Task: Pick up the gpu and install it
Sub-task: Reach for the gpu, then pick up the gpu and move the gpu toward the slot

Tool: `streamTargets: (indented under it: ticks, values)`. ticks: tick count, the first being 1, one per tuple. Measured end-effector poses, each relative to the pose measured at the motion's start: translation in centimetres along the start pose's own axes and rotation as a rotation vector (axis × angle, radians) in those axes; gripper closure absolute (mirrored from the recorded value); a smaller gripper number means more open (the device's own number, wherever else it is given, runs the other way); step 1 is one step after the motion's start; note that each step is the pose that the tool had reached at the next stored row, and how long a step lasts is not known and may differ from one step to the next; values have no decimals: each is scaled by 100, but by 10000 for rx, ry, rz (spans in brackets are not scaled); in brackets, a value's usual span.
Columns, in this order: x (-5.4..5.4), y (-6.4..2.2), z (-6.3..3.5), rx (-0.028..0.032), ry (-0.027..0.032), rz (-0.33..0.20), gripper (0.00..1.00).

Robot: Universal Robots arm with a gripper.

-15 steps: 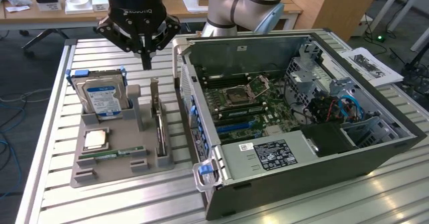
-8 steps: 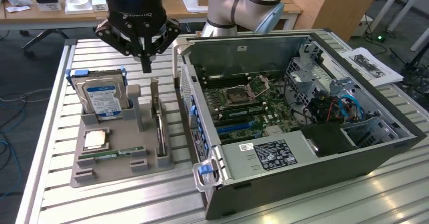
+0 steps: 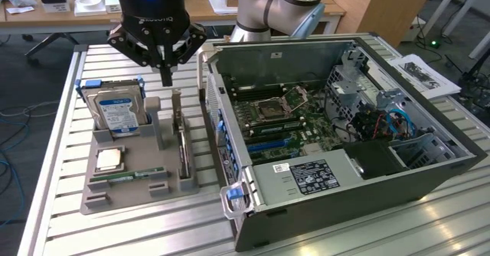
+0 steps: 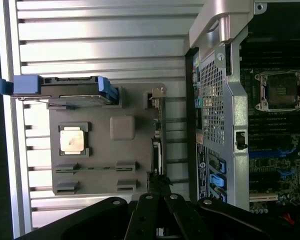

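Note:
The gpu (image 3: 182, 147) stands on its edge in a slot along the side of the grey holder tray (image 3: 130, 190) that faces the computer case. It is a thin dark card, seen edge-on as a brownish strip in the wrist view (image 4: 159, 117). My gripper (image 3: 166, 79) hangs above the far end of the card, apart from it, fingers pressed together and holding nothing. In the wrist view its black fingers (image 4: 151, 212) converge at the gripper tip (image 4: 158, 189), just over the card's end.
The tray also holds an upright hard drive (image 3: 116, 111) in a blue caddy, a CPU (image 3: 109, 159) and a RAM stick (image 3: 126, 177). On the exterior view's right lies the open computer case (image 3: 306, 55), with its motherboard (image 3: 283, 118) exposed. Papers (image 3: 425, 75) lie beyond the case.

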State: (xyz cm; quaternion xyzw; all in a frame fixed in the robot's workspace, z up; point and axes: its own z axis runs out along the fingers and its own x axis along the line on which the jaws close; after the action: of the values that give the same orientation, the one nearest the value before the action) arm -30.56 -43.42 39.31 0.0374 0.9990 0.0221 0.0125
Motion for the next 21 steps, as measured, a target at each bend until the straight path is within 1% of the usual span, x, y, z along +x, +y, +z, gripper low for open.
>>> streamTargets:
  ticks: [14, 16, 17, 19, 20, 21]
  values:
    - [0, -1, 0, 0, 0, 0, 89]
    - [0, -1, 0, 0, 0, 0, 77]
    - [0, -1, 0, 0, 0, 0, 77]
    - [0, -1, 0, 0, 0, 0, 65]
    - [0, -1, 0, 0, 0, -1, 65]
    - [0, -1, 0, 0, 1, -1, 58]
